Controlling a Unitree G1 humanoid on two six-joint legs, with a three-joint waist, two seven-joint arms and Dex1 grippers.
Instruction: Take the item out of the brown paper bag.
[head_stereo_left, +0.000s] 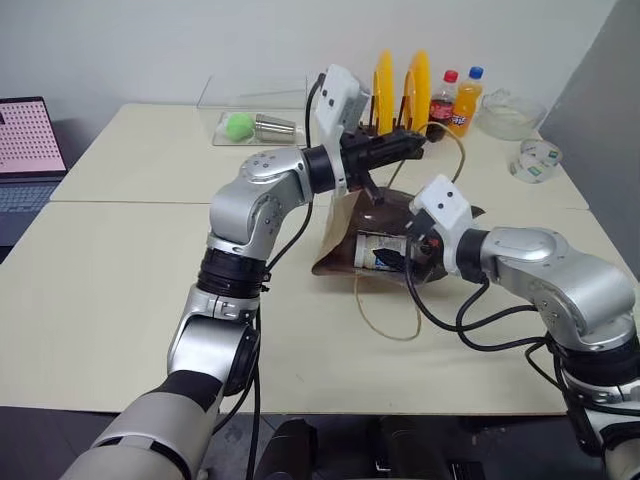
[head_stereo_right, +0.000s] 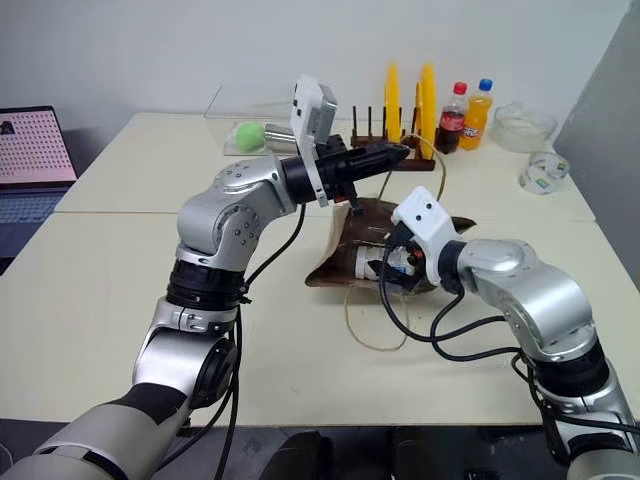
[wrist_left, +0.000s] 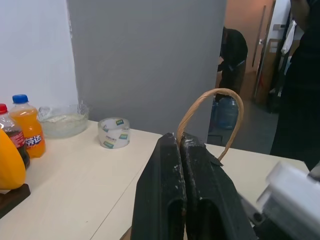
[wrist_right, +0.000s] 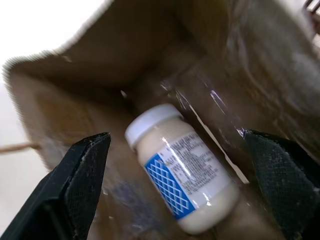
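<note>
Tabletop (head_stereo_left: 130, 290): cream, two slabs butted together, seam running 9 to 3 across the head views.
Brown paper bag (head_stereo_left: 345, 235) on its side near tabletop centre, mouth open toward 6; one loop handle lying loose on the tabletop at 6 of the bag, other handle (wrist_left: 210, 107) pulled up.
Laptop (head_stereo_left: 30, 150) at far 9 edge.
Plate rack (head_stereo_left: 395, 100) with yellow plates at 12 of the bag; cola and orange soda bottles (head_stereo_left: 455, 100) just beside it at 3; clear bowl (head_stereo_left: 510, 112) further toward 3; tape roll (head_stereo_left: 535, 160) at 2 of the bag, well apart.
Clear tray at 11 with green ball (head_stereo_left: 238, 125) and metal cup.
Left hand (head_stereo_left: 412, 142) raised above the bag, fingers pressed fully together, pinching the upper loop handle; handle arcs out past the fingertips in the left wrist view.
Right hand (wrist_right: 180, 175) at the bag mouth, fingers spread wide, holding nothing.
Item (wrist_right: 182, 167): small off-white jar, white cap, blue-and-white label, lying on its side inside the bag, between the spread fingers; contact with either finger not discernible.
</note>
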